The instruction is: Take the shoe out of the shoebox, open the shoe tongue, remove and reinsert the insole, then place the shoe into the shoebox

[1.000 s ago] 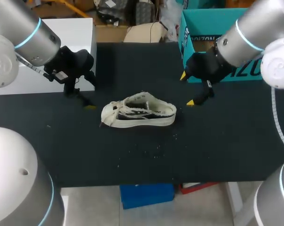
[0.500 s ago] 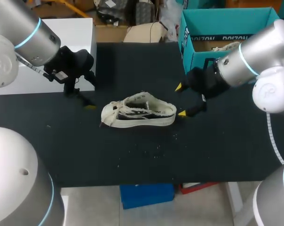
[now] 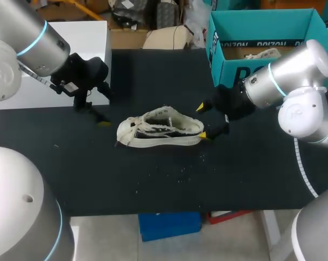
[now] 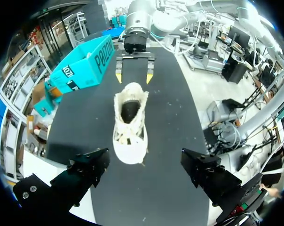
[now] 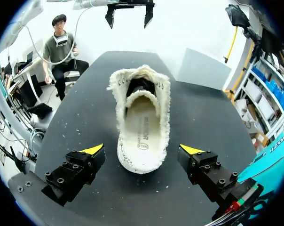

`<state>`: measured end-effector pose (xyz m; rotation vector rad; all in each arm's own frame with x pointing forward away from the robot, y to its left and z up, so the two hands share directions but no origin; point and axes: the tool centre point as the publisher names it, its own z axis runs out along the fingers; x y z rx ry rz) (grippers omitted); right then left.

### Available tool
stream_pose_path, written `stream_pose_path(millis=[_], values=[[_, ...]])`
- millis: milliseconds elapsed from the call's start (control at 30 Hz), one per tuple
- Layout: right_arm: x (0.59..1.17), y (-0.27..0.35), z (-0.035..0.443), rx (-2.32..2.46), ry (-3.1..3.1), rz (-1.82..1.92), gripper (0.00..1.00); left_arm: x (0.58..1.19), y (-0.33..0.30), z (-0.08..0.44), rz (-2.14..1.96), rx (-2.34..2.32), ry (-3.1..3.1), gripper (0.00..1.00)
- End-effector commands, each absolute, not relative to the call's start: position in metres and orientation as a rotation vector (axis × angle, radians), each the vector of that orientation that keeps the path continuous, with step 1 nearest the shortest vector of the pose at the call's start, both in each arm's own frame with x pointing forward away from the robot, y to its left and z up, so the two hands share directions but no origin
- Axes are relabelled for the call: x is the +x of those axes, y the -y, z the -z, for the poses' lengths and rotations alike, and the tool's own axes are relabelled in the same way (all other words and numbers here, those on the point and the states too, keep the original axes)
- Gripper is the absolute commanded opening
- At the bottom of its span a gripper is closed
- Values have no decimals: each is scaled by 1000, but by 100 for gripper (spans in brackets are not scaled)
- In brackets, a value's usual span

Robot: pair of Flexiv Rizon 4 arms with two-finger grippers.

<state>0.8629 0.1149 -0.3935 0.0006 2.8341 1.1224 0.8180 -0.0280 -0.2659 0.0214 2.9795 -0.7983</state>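
Now, with the cream sneaker (image 3: 159,130) lying upright mid-frame on the bench (image 3: 251,174), outside the teal shoebox (image 3: 262,13) at upper right, the right jaws are standing apart astride its heel and should be closing squarely there, the left jaws hanging apart left of its toe.

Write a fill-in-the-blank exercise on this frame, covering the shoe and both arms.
The cream canvas low-top shoe lies on the black table, ____ the teal cardboard shoebox. The right gripper is at the shoe's ____ end. Its yellow-tipped fingers stand ____, one on either side of the shoe. The left gripper is off the shoe's ____ end, apart from it.
Missing words: outside; heel; open; toe.
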Motion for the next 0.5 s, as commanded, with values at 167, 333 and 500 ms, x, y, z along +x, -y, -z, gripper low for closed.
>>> stream_pose_path(millis=[167, 333, 500], values=[[869, -127, 416, 43, -2830, -1186, 100, 818, 27, 268, 803, 24, -2975, 100], [868, -133, 423, 60, -2830, -1211, 100, 818, 27, 268, 803, 24, -2975, 100], [867, -138, 429, 84, -2819, -1242, 100, 818, 27, 268, 803, 24, -2975, 100]])
